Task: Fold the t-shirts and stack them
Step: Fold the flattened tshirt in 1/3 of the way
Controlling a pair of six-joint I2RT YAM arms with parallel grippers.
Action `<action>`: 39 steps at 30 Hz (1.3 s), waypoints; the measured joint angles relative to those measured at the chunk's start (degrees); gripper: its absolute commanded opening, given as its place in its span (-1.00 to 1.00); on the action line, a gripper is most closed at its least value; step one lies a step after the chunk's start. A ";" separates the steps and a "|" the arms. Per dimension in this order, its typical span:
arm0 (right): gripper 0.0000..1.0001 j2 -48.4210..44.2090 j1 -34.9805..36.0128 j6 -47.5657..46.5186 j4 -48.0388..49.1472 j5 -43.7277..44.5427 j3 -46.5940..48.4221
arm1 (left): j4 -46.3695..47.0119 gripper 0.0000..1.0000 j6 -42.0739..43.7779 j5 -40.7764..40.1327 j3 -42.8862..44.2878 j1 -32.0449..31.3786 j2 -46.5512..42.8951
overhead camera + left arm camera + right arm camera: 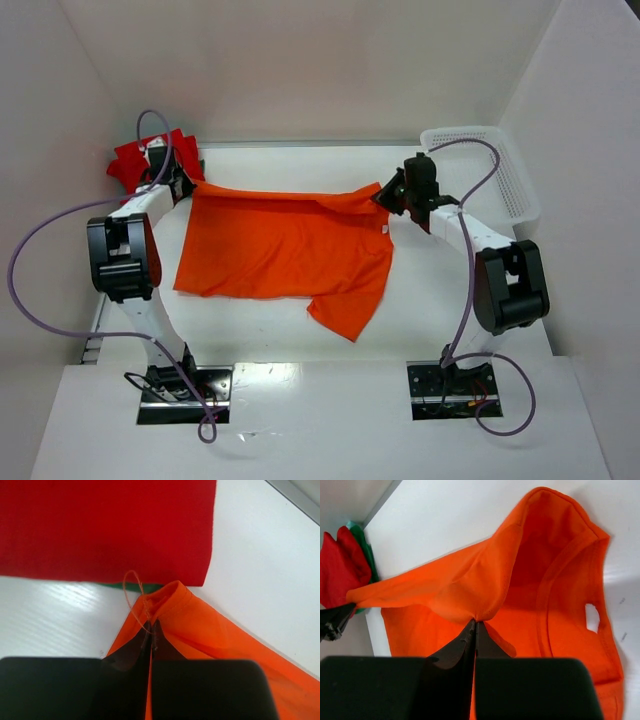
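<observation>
Orange t-shirt (285,250) spreads across the tabletop (430,300). Left hand (151,631) at ten o'clock and right hand (474,625) at two o'clock each clench its far edge.

Left gripper (186,186), right gripper (384,196) — pinching orange t-shirt (285,250) (edge taut).

A plain bright orange cloth t-shirt (285,250) lies on the glossy white bench (250,330). Beyond its far left corner: a solid red folded cloth shirt (125,165), a dark green cloth sliver (152,586) beneath.

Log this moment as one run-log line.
left end effector: shut on bright orange cloth t-shirt | right end effector: shut on same shirt
</observation>
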 measured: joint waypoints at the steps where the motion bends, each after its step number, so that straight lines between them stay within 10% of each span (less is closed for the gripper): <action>1: -1.00 -1.14 -0.02 0.24 -0.02 0.31 -1.33 | -0.22 -1.00 0.00 0.20 -0.52 0.31 -0.76; 22: -1.00 -6.88 0.00 3.08 -3.39 2.27 -14.12 | -1.81 -1.00 -0.26 2.58 -9.14 1.73 -5.14; 29: -0.46 -3.91 0.00 3.08 -3.74 2.36 -14.12 | -1.86 -1.00 -0.26 2.56 -9.09 1.73 -3.37; 32: -0.07 -3.72 -0.02 2.05 -5.29 2.71 -13.25 | -2.19 -0.53 -0.24 2.54 -8.94 1.75 -2.82; 39: 0.10 -3.58 -0.20 -0.04 -7.08 5.05 -9.51 | -2.86 0.07 -0.22 4.63 -8.76 1.84 -2.93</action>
